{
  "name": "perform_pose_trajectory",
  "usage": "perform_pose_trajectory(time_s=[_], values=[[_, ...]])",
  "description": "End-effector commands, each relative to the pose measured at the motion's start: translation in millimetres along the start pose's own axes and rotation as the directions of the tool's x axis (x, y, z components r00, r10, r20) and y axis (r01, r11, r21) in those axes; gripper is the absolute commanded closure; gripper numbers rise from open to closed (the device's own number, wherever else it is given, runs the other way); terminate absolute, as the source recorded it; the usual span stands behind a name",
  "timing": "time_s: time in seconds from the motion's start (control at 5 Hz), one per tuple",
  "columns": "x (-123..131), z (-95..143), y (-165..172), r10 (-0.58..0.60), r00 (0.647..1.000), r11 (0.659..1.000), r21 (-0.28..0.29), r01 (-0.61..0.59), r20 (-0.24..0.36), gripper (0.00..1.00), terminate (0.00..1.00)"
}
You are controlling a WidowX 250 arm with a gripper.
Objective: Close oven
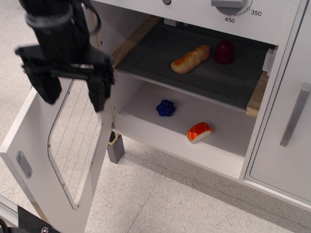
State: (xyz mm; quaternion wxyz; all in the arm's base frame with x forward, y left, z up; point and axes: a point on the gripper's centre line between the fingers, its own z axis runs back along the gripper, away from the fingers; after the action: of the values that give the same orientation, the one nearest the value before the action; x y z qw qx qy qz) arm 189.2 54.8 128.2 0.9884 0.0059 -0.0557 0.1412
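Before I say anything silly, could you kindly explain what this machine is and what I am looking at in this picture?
It is one view, looking down from above at a white toy kitchen oven. The black two-fingered gripper at top left is the end of a robot arm; it is open and holds nothing. It hangs over the oven's open white door with the clear wired window. Inside, a toy bread loaf and a dark red dome sit on the grey upper shelf; a blue berry cluster and an orange-and-white sushi piece lie below.
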Motion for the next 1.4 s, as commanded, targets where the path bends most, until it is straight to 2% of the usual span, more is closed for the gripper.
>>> perform_pose_trajectory(time_s=[0.0,0.2,0.4,0.6,1.0,1.2], values=[[5,17,38,0.045,0.999,0.995,0.087,-0.046,0.014,0.00,0.00],[8,1,48,0.068,0.996,0.991,0.114,-0.073,0.049,0.00,0.00],[9,-15,47,0.086,0.995,0.991,0.099,-0.090,0.048,0.00,0.00],[15,-25,43,0.117,0.990,0.987,0.100,-0.124,0.073,0.00,0.00],[26,-36,8,0.235,0.971,0.972,0.020,-0.236,0.039,0.00,0.00],[37,-38,-19,0.336,0.940,0.941,0.016,-0.338,0.051,0.00,0.00]])
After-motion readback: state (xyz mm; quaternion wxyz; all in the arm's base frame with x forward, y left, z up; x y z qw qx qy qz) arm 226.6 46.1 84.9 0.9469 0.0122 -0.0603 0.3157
